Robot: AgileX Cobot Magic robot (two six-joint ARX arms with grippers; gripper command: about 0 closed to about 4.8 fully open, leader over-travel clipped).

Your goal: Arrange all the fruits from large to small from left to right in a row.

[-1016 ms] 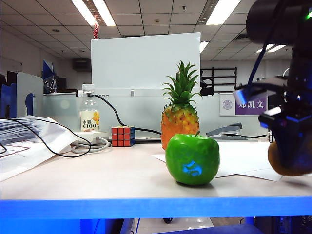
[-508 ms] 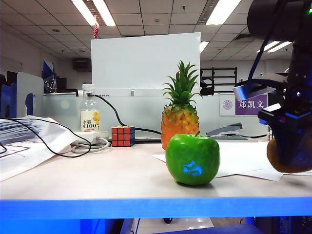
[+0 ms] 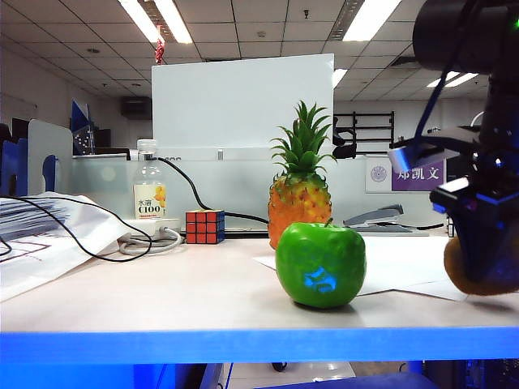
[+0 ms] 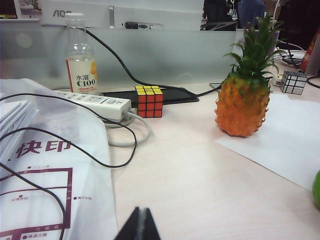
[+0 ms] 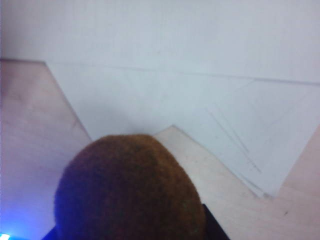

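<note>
Where the exterior view begins at its left edge, a white plastic bag [image 3: 49,235] printed with red characters is spread over the table [image 3: 203,300], crossed by black cables and cut off by the frame. Beside it a white power strip [image 3: 150,231] lies, with a drink bottle [image 3: 149,182] standing just behind and a Rubik's cube [image 3: 204,226] to its right. The left gripper [image 4: 139,226] is seen only in the left wrist view, raised well above the table, its two dark fingertips pressed together with nothing between them. Further right the pineapple [image 3: 300,190] stands upright on a white paper sheet [image 3: 405,259]; the green apple [image 3: 320,265] rests nearer the camera, overlapping the pineapple's base, and only a green sliver of it shows in the left wrist view. A second, silver cube [image 4: 293,82] is visible behind the pineapple in that view alone. At the far right the right gripper [image 3: 480,243] is clamped around the brown kiwi [image 3: 478,271], which is partly cut off by the frame; whether it touches the table cannot be told. In the right wrist view the kiwi [image 5: 130,192] hides the fingers almost entirely.
</note>
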